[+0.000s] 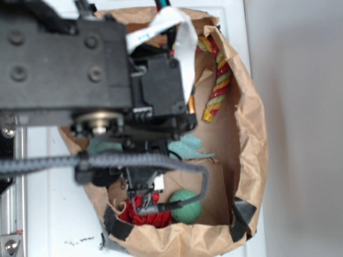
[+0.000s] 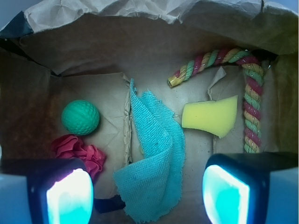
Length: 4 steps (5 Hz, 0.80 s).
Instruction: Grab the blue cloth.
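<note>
Our gripper [image 2: 147, 193] hangs spread wide at bottom centre; we'd pinch the soft, limp blue cloth [image 2: 153, 163] at its folded lower bunch.

Bright overhead light, soft blur throughout, glowing glare at wrist-view corners

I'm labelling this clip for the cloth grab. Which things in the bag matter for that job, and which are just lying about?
For the job:
blue cloth
gripper, open above the cloth

Just lying about:
green ball
red ruffled fabric
yellow sponge
striped rope
paper bag holding them all
</note>
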Each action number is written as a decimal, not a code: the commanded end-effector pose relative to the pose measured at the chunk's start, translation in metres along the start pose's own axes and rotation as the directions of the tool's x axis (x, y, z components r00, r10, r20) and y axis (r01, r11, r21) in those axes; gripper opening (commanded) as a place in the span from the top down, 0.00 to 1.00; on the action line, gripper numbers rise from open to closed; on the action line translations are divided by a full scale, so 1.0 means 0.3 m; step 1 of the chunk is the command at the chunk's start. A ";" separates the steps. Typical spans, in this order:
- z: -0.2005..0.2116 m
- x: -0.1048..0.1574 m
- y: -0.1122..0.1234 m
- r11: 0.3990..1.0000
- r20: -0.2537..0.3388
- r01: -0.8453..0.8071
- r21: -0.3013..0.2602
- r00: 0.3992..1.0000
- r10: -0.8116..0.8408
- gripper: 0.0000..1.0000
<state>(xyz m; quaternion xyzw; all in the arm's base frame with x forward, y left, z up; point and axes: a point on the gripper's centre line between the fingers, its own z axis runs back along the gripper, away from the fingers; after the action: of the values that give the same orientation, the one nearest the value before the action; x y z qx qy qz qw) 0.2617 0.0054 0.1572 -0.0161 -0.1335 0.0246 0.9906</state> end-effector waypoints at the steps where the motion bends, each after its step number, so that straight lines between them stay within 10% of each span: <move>1: 0.000 0.000 0.000 1.000 0.000 0.000 0.000 1.000 0.000 0.00; 3: -0.249 0.003 0.043 0.983 -0.143 -0.052 0.174 0.987 0.077 0.00; 4: -0.331 -0.010 0.075 0.988 -0.112 -0.058 0.141 0.991 0.074 0.00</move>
<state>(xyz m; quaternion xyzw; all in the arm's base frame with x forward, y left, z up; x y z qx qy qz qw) 0.2791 0.0221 0.0501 0.0434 -0.0548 0.0657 0.9954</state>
